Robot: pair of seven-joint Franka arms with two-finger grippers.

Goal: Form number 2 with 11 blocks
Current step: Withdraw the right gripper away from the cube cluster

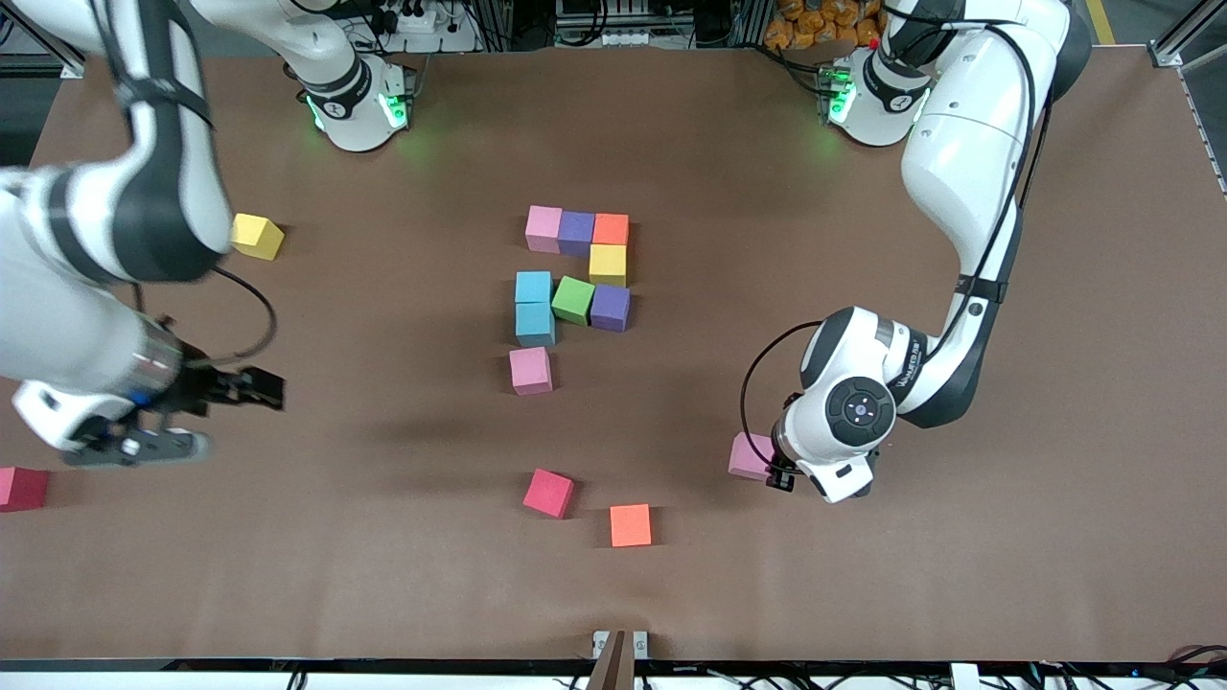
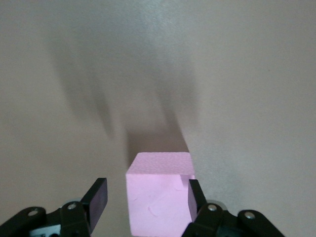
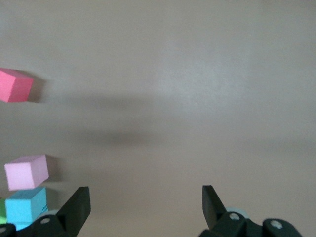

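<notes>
Front view, from the right arm's end of the table: a red block [image 1: 21, 488] lies at the table edge, and the right gripper [image 1: 251, 388] hangs high over bare table, jaws wide apart and empty; this arm waits. A yellow block [image 1: 257, 236] sits alone, farther from the camera.

At centre, nine blocks form the partial figure. The top row runs pink [image 1: 544, 228], purple [image 1: 576, 232], orange [image 1: 611, 229]. A second yellow [image 1: 608, 264] sits under the orange. The middle row runs blue [image 1: 533, 287], green [image 1: 573, 300], purple [image 1: 611, 308]. A second blue [image 1: 535, 324] and a pink [image 1: 531, 370] continue down toward the camera.

Loose blocks nearer the camera: red [image 1: 548, 493] and orange [image 1: 630, 525].

Toward the left arm's end, the left gripper [image 1: 773, 469] is low over a pink block [image 2: 159, 192]. The left wrist view shows one finger [image 2: 195, 197] touching the block and the other [image 2: 97, 198] apart from it, so the grip is not yet complete.

Step in hand: picking up the pink block. Next move: close fully, lift, and carry it to the bottom row beside the lowest pink.
</notes>
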